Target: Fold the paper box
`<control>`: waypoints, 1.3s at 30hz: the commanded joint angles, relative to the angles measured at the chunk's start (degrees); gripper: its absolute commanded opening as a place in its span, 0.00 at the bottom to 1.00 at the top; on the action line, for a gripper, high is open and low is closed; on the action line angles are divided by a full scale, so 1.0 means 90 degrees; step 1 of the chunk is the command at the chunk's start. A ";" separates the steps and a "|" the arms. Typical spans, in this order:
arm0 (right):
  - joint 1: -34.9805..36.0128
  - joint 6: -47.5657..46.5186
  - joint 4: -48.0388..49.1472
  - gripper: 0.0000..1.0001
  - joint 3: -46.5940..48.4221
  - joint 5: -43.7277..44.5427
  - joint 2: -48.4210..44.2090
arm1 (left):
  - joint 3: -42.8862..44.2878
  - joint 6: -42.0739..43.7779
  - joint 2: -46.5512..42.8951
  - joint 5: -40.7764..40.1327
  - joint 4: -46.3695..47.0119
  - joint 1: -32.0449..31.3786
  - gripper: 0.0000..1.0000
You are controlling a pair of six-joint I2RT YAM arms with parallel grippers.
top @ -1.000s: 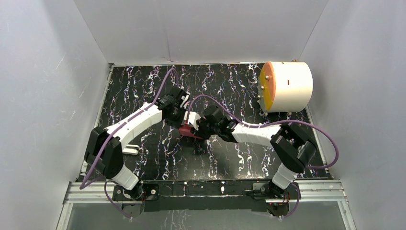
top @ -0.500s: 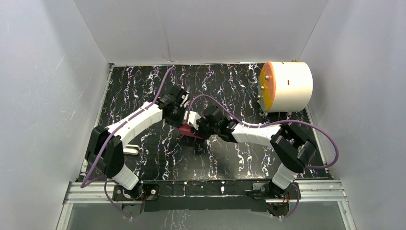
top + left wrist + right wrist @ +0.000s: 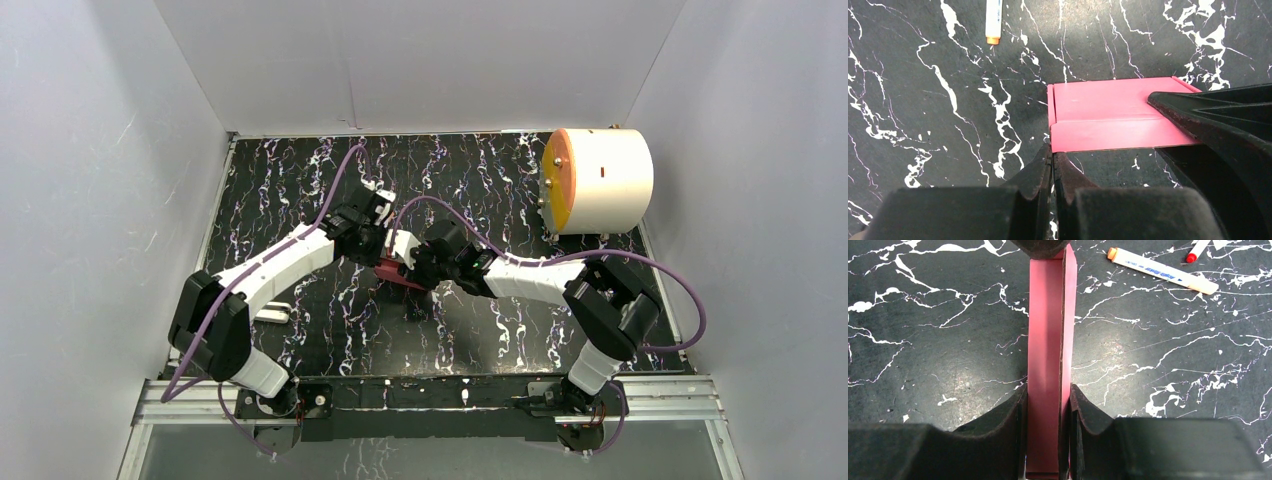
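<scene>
Obs: paper box (image 3: pixel 1045 340) mid-table (image 3: pixel 480 330), clamped across its thin faces by R gripper (image 3: pixel 1045 410). L gripper (image 3: pixel 1052 162) jaws together, tips butted on box's end corner. Judged step: press box end shut. Hold R clamp steady, push L straight along box axis, gently. Thin card prob. buckles if off-centre.

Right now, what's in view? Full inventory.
red-pink thin-card paper box: one, red-pink, mid-table between the arms
big white cylinder with orange face: one, white and orange, far right corner, lying on its side
white marker pen with orange end: one, white, on the table near the box
red-tipped pen: one, mostly cut off at the right wrist view's top edge
black white-veined marble tabletop: one, black, under everything
white enclosure panels: three, white, left, back and right
left arm: one, white and black, jaws shut, tips at the box's corner
right arm: one, white and black, jaws shut on the box
</scene>
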 commanded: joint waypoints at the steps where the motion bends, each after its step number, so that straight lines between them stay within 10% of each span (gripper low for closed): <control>1: 0.0058 -0.0120 -0.0005 0.29 0.0110 0.0002 0.0260 | -0.0317 0.0058 -0.0092 0.0341 0.0615 -0.0105 0.00; 19: 0.0055 0.0038 0.0192 0.28 0.0051 0.0174 0.0238 | -0.1500 -0.0694 -0.0657 0.0188 0.0974 -0.0242 0.03; 32: 0.0056 -0.0056 0.0225 0.27 -0.0030 0.0234 0.0182 | -0.2350 -0.2349 -0.2805 0.0071 0.2011 0.0028 0.55; 39: 0.0056 0.0015 0.0342 0.27 -0.0080 0.0213 0.0216 | -0.3470 -0.4205 -0.3634 0.0281 0.3160 0.0498 0.67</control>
